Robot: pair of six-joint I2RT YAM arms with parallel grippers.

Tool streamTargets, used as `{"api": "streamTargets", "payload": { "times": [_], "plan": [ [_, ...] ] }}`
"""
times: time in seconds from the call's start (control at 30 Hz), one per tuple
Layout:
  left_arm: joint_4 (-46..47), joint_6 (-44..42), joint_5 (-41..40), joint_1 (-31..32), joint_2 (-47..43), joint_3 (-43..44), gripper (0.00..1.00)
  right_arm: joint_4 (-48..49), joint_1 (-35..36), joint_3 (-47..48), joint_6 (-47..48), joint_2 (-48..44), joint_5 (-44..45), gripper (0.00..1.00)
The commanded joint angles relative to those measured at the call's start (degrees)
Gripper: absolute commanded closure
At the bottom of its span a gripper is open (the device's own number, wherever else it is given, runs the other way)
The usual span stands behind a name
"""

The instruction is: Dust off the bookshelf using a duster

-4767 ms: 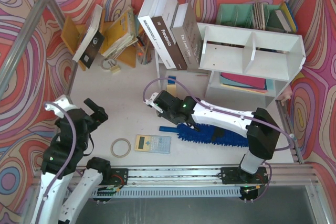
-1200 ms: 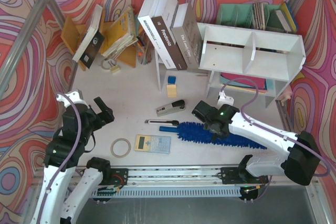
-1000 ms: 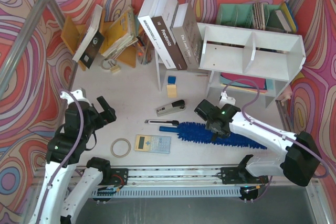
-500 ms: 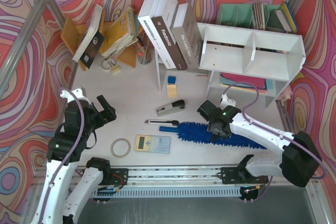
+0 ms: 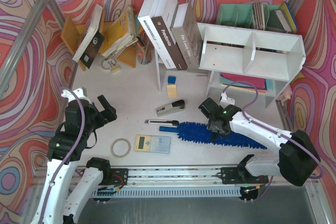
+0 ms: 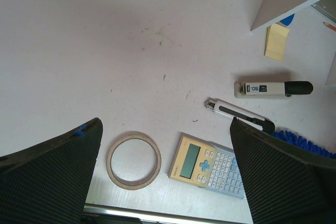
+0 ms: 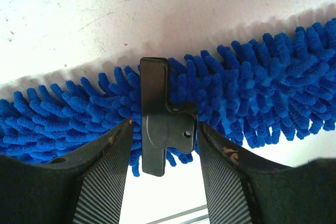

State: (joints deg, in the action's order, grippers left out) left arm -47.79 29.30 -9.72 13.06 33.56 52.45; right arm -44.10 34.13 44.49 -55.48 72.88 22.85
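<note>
**Right claw set over the duster's head, grip not yet made**

The duster (image 5: 193,129) lies flat on the counter (image 5: 131,90) directly under the right claw (image 7: 164,129). The claw's fingers stand apart, straddling a dark plastic tab (image 7: 155,90) set in the chenille, and are not visibly pinching it. A sound hold likely means sinking lower and closing squarely on that stiff tab rather than on loose fluff, so the long head does not swing. The bookshelf (image 5: 252,51) stands beyond the claw, well apart. The left claw (image 6: 165,124) hangs wide apart and empty.
</note>
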Motion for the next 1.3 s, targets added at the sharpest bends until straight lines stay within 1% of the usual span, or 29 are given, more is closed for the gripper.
{"api": "streamTargets", "payload": {
  "times": [0.0, 0.17, 0.4, 0.8, 0.83, 0.93, 1.03, 1.27],
  "plan": [
    [1.1, -1.0, 0.3, -0.4, -0.2, -0.9, 0.02, 0.1, -0.5, -0.8, -0.1, 0.1, 0.4, 0.47],
    [0.8, -0.9, 0.5, -0.4, 0.2, -0.6, 0.02, 1.4, -0.5, -1.8, 0.4, 0.3, -0.3, 0.48],
    [0.9, -0.9, 0.3, -0.4, 0.6, -0.7, 0.01, 1.2, -0.5, -1.8, -0.1, 0.5, -0.5, 0.54],
    [0.7, -0.9, 0.1, -0.6, 0.4, -0.7, 0.01, 1.7, -0.5, -1.9, 0.6, 1.0, 0.1, 0.54],
    [0.8, -0.9, 0.2, -0.6, 0.3, -0.7, 0.01, 1.7, -0.5, -1.9, 0.6, 1.1, 0.2, 0.53],
    [1.0, -0.9, 0.1, -0.6, 0.3, -0.8, 0.02, 1.4, -0.5, -2.0, 0.4, 1.0, 0.0, 0.46],
    [0.8, -0.9, -0.1, -0.6, 0.6, -0.6, 0.01, 2.4, -0.5, -2.4, 0.7, 0.8, -0.9, 0.46],
    [0.9, -0.8, -0.5, -0.7, -0.2, -0.7, 0.02, 2.1, -0.6, -2.7, 0.3, 1.4, -0.6, 0.52]
  ]
}}
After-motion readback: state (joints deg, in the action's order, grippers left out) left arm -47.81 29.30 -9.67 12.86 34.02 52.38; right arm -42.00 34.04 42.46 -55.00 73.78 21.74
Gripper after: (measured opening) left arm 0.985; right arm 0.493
